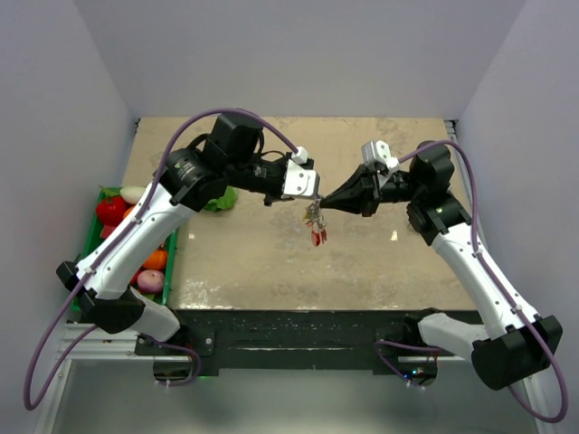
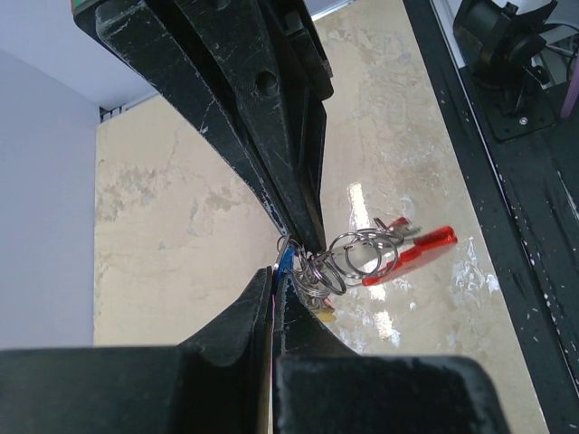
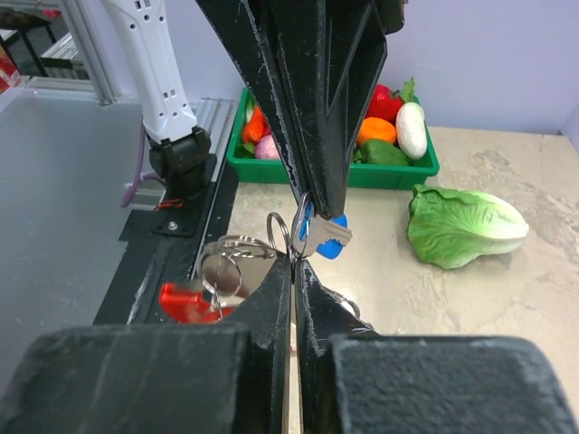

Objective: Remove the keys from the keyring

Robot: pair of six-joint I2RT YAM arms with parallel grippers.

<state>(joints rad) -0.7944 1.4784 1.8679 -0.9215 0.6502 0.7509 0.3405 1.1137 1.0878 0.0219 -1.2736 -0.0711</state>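
A green crate (image 3: pixel 389 172) at the table's (image 1: pixel 253 262) left edge is holding vegetables (image 3: pixel 412 127), while the left gripper (image 2: pixel 288 262) is pinching the keys (image 3: pixel 326 237) and the right gripper (image 3: pixel 294 262) the keyring (image 2: pixel 412 253), mid-table.

- Setting: a robotics lab test bench.
- Two robot arms, left (image 1: pixel 136 240) and right (image 1: pixel 479 262), are bolted at the near edge of a table (image 1: pixel 271 262).
- Plain pale walls (image 1: pixel 298 54) enclose the far, left and right edges.
- Purple cables (image 1: pixel 237 111) loop over the arms.
- Metal frame rails (image 3: pixel 88 45) stand beside the table.
- A green crate (image 3: pixel 389 172) of vegetables sits beside the left edge.
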